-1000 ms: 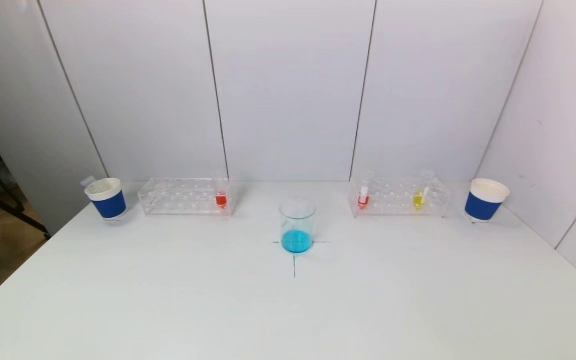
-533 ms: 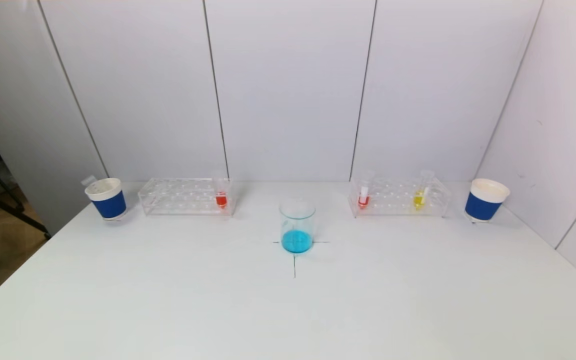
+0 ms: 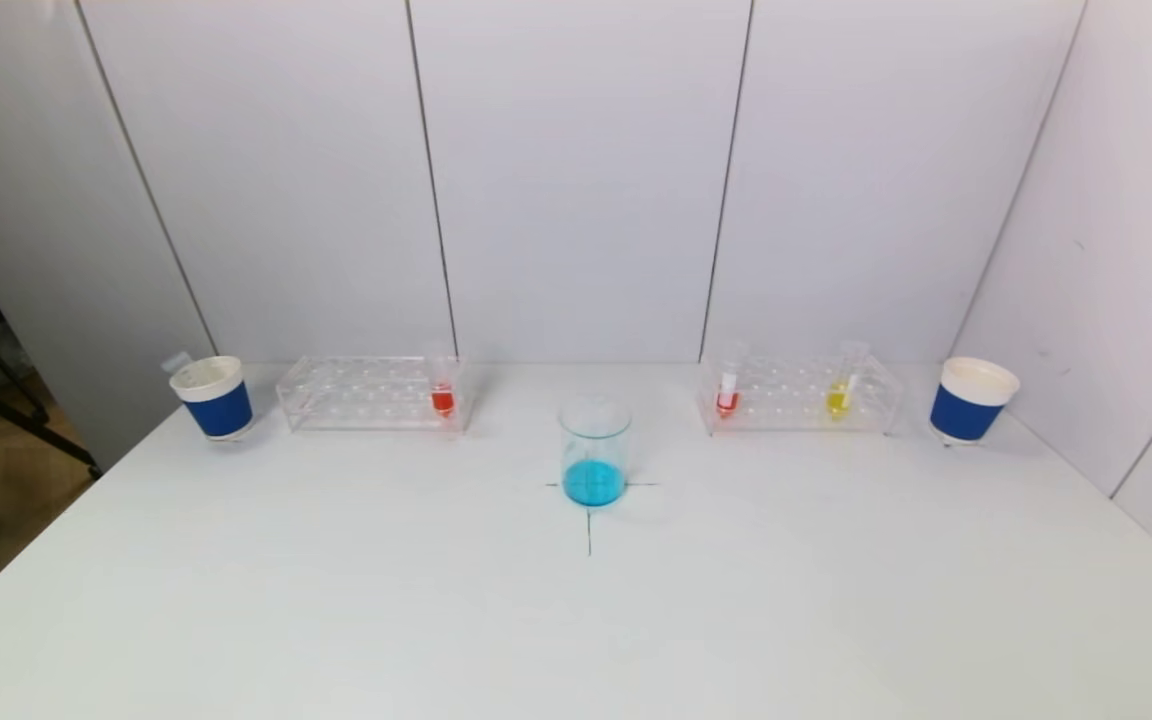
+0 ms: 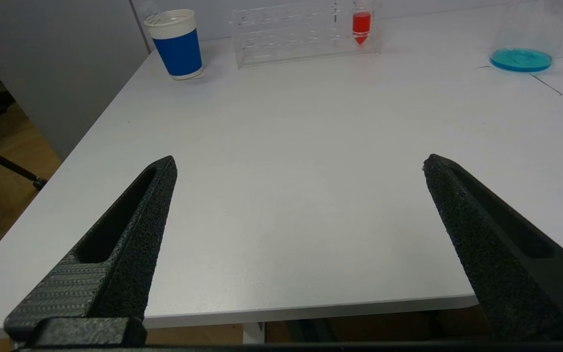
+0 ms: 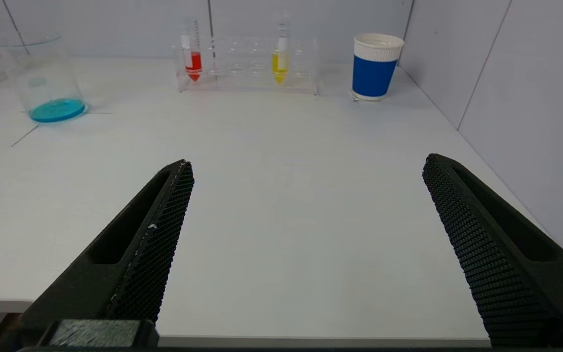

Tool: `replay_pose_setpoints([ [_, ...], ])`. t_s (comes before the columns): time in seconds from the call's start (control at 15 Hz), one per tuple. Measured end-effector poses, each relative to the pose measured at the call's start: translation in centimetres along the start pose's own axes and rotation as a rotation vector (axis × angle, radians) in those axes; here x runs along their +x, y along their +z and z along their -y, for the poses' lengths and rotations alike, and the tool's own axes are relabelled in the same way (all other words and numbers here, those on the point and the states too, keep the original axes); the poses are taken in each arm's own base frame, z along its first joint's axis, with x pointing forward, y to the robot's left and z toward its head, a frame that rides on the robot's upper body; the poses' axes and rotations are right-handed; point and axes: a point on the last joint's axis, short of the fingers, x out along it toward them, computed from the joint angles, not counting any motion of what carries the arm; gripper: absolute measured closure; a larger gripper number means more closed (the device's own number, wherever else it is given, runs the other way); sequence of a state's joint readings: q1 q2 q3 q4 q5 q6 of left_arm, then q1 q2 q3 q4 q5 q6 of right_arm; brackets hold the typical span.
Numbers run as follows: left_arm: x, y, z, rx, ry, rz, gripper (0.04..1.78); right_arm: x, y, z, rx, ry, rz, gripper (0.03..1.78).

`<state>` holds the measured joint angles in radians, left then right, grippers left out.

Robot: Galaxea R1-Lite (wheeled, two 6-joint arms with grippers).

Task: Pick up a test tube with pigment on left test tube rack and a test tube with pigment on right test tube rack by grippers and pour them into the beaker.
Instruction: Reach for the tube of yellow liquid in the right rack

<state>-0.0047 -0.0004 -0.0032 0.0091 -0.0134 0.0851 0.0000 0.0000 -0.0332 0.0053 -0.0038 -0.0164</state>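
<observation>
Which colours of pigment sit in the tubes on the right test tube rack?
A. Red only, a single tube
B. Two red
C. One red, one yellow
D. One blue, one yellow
C: the right test tube rack holds a red tube and a yellow tube.

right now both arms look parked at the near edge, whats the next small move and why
Probably raise the right gripper and reach it forward toward the right rack. Both grippers are open and empty at the table's near edge, the right gripper too, every tube is racked, and the beaker holds only blue liquid.
</observation>
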Motion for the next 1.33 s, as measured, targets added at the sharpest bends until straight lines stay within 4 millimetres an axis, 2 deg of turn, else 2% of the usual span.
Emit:
replay_pose_setpoints([
  [0.2, 0.0, 0.0, 0.0, 0.0, 0.0, 0.0, 0.06, -0.7, 2.4, 0.0, -0.002, 0.013, 0.049, 0.1],
  [0.47, 0.0, 0.0, 0.0, 0.0, 0.0, 0.0, 0.06, -1.2, 7.2, 0.1, -0.004, 0.015, 0.112, 0.1],
  [0.73, 0.0, 0.0, 0.0, 0.0, 0.0, 0.0, 0.06, 0.3, 11.2, 0.1, -0.011, 0.018, 0.088, 0.1],
  [1.0, 0.0, 0.0, 0.0, 0.0, 0.0, 0.0, 0.06, 4.3, 13.3, 0.2, -0.016, 0.021, 0.007, 0.1],
  [1.33, 0.0, 0.0, 0.0, 0.0, 0.0, 0.0, 0.06, 12.1, 14.1, 0.1, -0.018, 0.016, -0.055, 0.1],
])
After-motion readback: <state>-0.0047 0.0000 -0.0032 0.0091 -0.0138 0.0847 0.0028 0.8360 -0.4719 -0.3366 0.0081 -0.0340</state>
